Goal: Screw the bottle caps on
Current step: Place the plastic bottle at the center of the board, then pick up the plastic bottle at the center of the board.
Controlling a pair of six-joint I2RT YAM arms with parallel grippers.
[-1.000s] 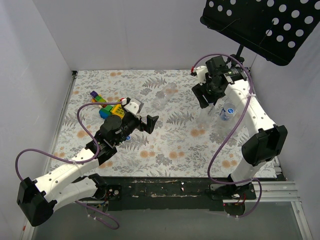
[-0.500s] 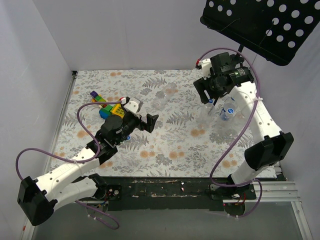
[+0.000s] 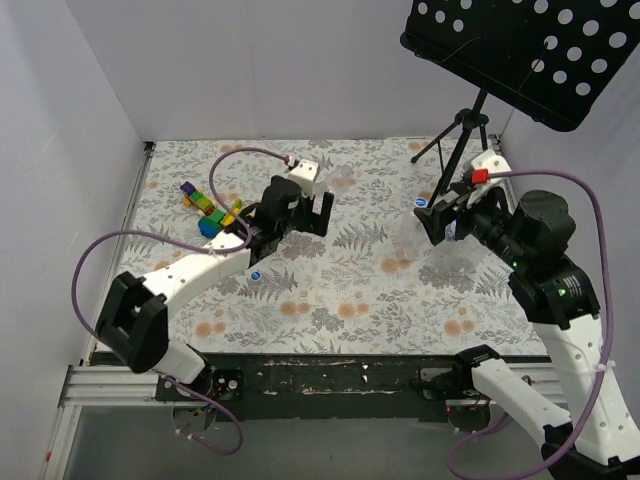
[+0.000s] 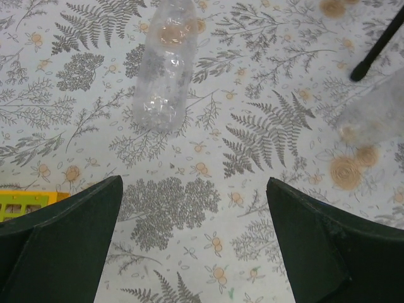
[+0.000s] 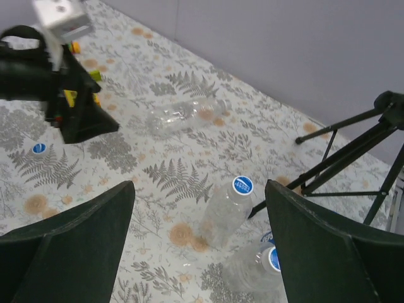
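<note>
Two clear bottles stand at the right. One (image 5: 224, 214) wears a blue cap (image 5: 242, 185), also seen from above (image 3: 421, 201). The other (image 5: 252, 274), nearer me, also has a blue cap (image 5: 273, 259). My right gripper (image 5: 199, 189) hangs open above and short of them, holding nothing (image 3: 445, 222). A third clear bottle (image 4: 164, 63) lies on its side mid-table (image 5: 183, 117); I cannot make out a cap on it. My left gripper (image 4: 194, 189) is open just short of it, empty (image 3: 322, 205). A loose blue cap (image 3: 256, 276) lies on the mat (image 5: 39, 148).
Colourful toy blocks (image 3: 205, 205) sit at the left; a yellow one (image 4: 25, 202) lies by my left finger. A black tripod (image 5: 353, 151) with a perforated tray (image 3: 520, 50) stands at the back right. Grey walls close three sides.
My right gripper opened and drew back from the standing bottles toward the near right. The left arm swung forward and right, up to the lying bottle.
</note>
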